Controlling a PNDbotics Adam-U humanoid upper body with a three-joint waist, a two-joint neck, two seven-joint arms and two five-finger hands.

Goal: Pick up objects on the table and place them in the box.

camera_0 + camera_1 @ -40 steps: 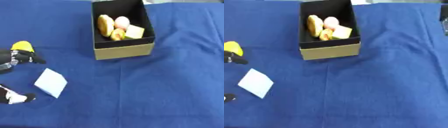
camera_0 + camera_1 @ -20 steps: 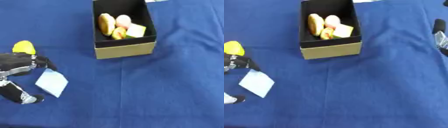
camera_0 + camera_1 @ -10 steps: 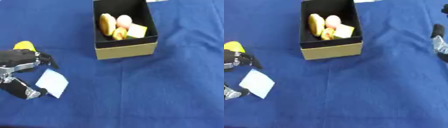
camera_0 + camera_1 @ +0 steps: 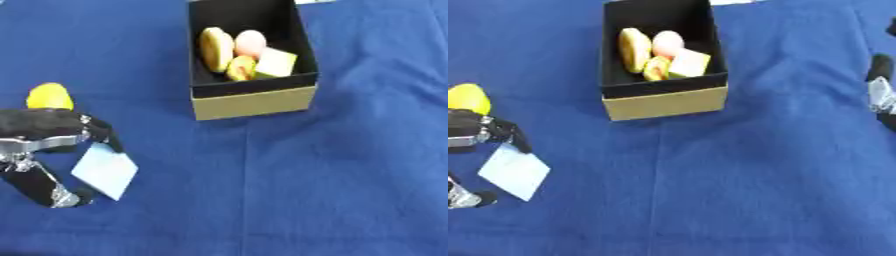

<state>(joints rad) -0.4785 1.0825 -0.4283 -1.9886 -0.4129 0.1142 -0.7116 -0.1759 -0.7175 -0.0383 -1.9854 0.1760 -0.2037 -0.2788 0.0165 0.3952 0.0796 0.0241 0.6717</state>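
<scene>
I have my left hand [image 4: 39, 150] at the left edge of the table [image 4: 350, 175], curled around the pale blue block [image 4: 105, 171]: fingers touch its upper corner, the thumb sits just off its lower-left edge. I judge it not yet pinched. The block sits with a corner toward the near side, its long axis running toward the near-right. The yellow object [image 4: 49, 96] sits just beyond the hand. The box [image 4: 249, 102] lies toward the far edge. My left hand is much nearer. Only the right eye shows my right hand [image 4: 880, 92] at the right edge; its fingers I cannot make out.
</scene>
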